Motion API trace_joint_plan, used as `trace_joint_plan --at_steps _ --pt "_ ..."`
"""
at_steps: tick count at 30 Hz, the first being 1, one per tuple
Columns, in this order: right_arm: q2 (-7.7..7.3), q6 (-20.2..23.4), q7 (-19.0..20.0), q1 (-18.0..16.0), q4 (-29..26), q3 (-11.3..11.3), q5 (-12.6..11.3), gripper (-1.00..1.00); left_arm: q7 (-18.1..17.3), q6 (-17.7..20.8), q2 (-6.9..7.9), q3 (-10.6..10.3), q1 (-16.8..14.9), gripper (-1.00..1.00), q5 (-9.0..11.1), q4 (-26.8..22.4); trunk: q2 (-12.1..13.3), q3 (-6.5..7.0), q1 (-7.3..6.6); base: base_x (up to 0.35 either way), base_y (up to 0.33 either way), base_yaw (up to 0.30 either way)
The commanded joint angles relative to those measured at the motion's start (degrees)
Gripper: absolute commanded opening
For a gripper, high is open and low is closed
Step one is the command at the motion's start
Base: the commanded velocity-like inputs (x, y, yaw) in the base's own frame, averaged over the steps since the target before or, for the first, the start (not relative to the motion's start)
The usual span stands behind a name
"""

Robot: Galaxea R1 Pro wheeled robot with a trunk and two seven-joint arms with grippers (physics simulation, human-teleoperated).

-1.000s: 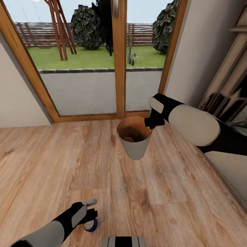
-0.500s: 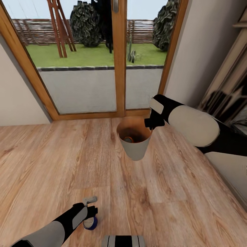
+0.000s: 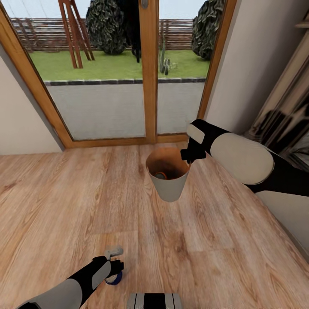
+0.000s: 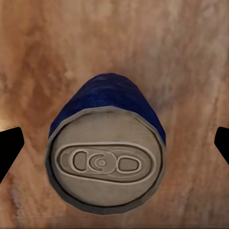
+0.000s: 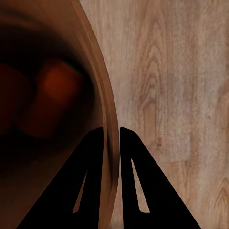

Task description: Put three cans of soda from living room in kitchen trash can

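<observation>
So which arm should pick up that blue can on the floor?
Probably the left: its open gripper hangs over the blue can, while the right gripper is clamped on the bin's rim.

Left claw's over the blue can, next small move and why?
Probably lower the left claw and close on the blue can: it stands upright on the floor between the open fingers, ungripped. The right claw already pinches the trash can rim.

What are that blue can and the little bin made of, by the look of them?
The blue can looks like painted metal: dull grey stamped top with a pull tab. The bin seems plastic or coated metal, matte pale outside, smooth orange-brown inside; its thin rim leaves it open.
</observation>
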Motion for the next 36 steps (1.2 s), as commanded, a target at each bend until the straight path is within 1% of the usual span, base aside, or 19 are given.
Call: trace_joint_plan --at_steps 1,5,24,29,36 --pt "-0.01 0.0 0.25 -0.03 -0.01 -0.65 -0.76 -1.0 0.0 0.01 -0.07 0.0 0.21 1.0 -0.01 0.01 -0.02 -0.22 0.01 0.0 0.0 0.0" --pt "-0.01 0.0 0.25 -0.03 -0.01 -0.65 -0.76 -1.0 0.0 0.06 -0.25 -0.01 0.46 1.0 -0.01 0.01 -0.08 -1.11 0.11 0.0 0.0 0.0" --pt "-0.09 0.0 0.25 0.29 -0.04 -0.65 -0.76 -1.0 0.0 -0.53 -0.28 -0.15 0.58 1.0 -0.12 -0.07 -0.08 -1.11 0.11 0.0 0.0 0.0" --pt "-0.1 0.0 0.25 0.32 -0.04 -0.65 -0.76 -1.0 0.0 -0.57 -0.24 -0.25 0.58 1.0 -0.1 -0.08 -0.14 -2.21 0.24 0.0 0.0 0.0" --pt "-0.1 0.0 0.25 0.34 -0.06 -0.65 -0.76 -1.0 0.0 -0.9 -0.24 -0.36 0.58 1.0 -0.09 -0.16 -0.14 -2.21 0.24 0.0 0.0 0.0"
